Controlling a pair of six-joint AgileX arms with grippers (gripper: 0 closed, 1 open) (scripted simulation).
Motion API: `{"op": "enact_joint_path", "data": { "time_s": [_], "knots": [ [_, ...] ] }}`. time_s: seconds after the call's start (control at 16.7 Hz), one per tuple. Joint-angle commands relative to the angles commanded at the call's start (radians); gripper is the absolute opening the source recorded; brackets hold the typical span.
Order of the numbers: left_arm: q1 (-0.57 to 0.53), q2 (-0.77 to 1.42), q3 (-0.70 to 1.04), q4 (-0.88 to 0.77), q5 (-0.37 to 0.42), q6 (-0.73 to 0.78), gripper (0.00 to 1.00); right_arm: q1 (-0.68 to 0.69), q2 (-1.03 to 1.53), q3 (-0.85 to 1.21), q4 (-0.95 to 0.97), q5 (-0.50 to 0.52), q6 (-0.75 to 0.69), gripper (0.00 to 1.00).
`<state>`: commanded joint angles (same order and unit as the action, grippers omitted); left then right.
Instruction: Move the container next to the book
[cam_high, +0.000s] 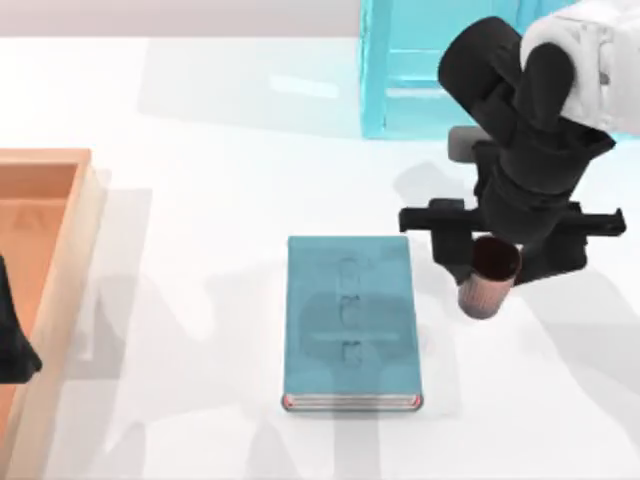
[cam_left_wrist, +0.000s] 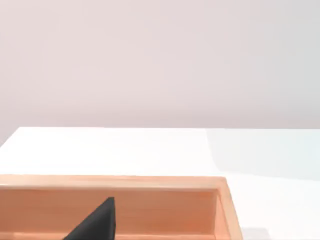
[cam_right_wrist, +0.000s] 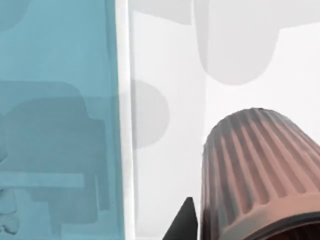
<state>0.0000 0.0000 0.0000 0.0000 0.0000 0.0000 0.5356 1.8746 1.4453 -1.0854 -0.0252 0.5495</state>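
The container (cam_high: 486, 284), a small pinkish-brown ribbed cup with a dark inside, hangs just right of the book (cam_high: 350, 320). My right gripper (cam_high: 493, 264) is shut on it from above. The cup looks held off the table, since its round shadow falls apart from it in the right wrist view. That view shows the ribbed container (cam_right_wrist: 257, 170) close up beside one dark fingertip (cam_right_wrist: 186, 225), with a strip of white table between it and the teal book (cam_right_wrist: 57, 115). The book lies flat and closed at the table's middle. My left gripper (cam_high: 12, 345) is parked at the far left over the tray.
A large wooden tray (cam_high: 70, 215) stands along the left edge, and its rim (cam_left_wrist: 150, 182) also shows in the left wrist view. A cyan shelf unit (cam_high: 400, 70) stands at the back, right of centre. White table stretches in front of and left of the book.
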Motion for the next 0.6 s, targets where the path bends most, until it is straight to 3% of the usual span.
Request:
{"op": "enact_joint_path", "data": {
  "time_s": [0.3,0.6],
  "knots": [
    [0.000,0.000,0.000,0.000,0.000,0.000,1.00,0.000,0.005,-0.029,0.032,0.000,0.002,0.00],
    [0.000,0.000,0.000,0.000,0.000,0.000,1.00,0.000,0.005,-0.029,0.032,0.000,0.002,0.38]
  ]
}}
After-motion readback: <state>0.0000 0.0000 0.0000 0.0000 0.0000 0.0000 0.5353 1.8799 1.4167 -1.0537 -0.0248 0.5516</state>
